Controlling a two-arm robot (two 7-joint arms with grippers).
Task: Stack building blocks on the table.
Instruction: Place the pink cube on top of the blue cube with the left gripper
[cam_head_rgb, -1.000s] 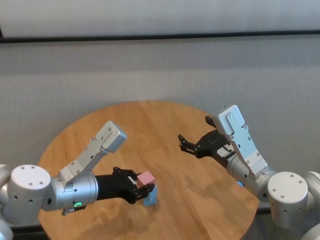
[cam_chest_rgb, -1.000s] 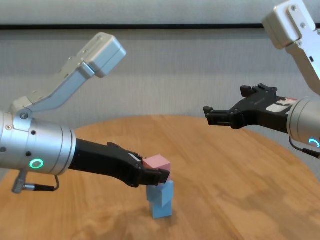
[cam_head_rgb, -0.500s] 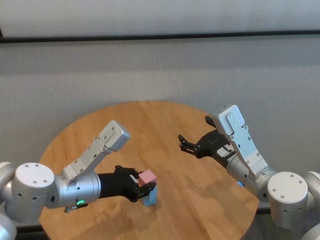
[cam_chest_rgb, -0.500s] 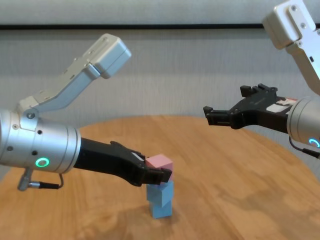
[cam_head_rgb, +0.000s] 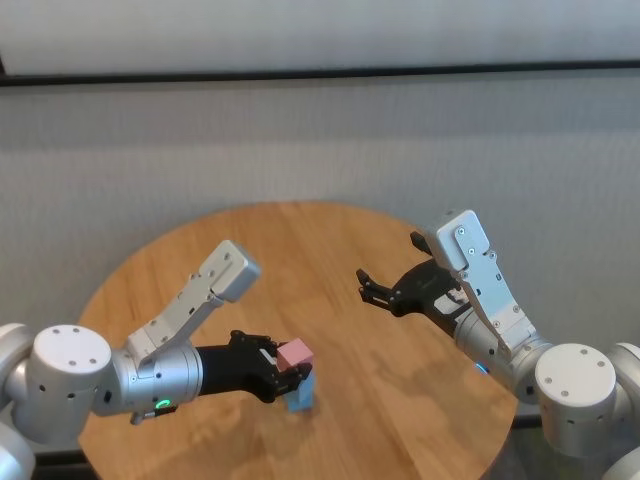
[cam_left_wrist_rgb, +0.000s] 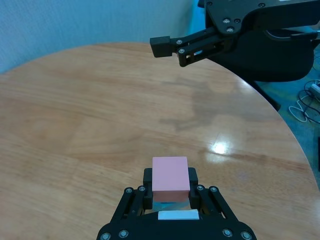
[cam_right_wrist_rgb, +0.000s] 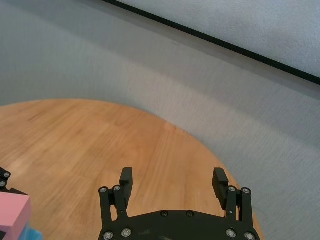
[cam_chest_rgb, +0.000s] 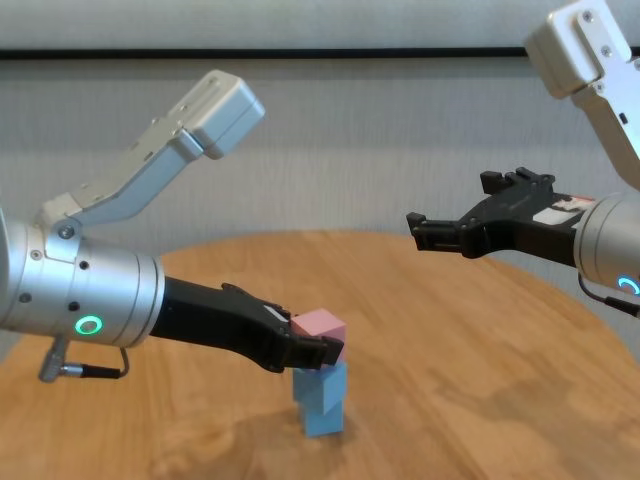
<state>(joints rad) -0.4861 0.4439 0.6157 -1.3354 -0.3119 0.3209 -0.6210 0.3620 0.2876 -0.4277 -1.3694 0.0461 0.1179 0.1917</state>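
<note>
My left gripper (cam_chest_rgb: 318, 348) is shut on the pale pink block (cam_chest_rgb: 318, 324) and holds it right on top of a stack of two light blue blocks (cam_chest_rgb: 322, 400) on the round wooden table (cam_chest_rgb: 480, 340). A finger hides the joint, so I cannot tell whether pink touches blue. In the head view, the pink block (cam_head_rgb: 294, 354) sits over the blue blocks (cam_head_rgb: 300, 398) near the table's front. The left wrist view shows the pink block (cam_left_wrist_rgb: 170, 173) between the fingers (cam_left_wrist_rgb: 148, 181). My right gripper (cam_head_rgb: 390, 262) hovers open and empty above the table's right side.
The table (cam_head_rgb: 330, 240) carries nothing else. A grey wall with a dark rail runs behind it. The right wrist view shows the open right gripper (cam_right_wrist_rgb: 173, 175) above bare wood and the pink block (cam_right_wrist_rgb: 12, 212) at one corner.
My left arm has shifted slightly, and the pink block has edged a little to the right over the blue stack. The right arm has not moved.
</note>
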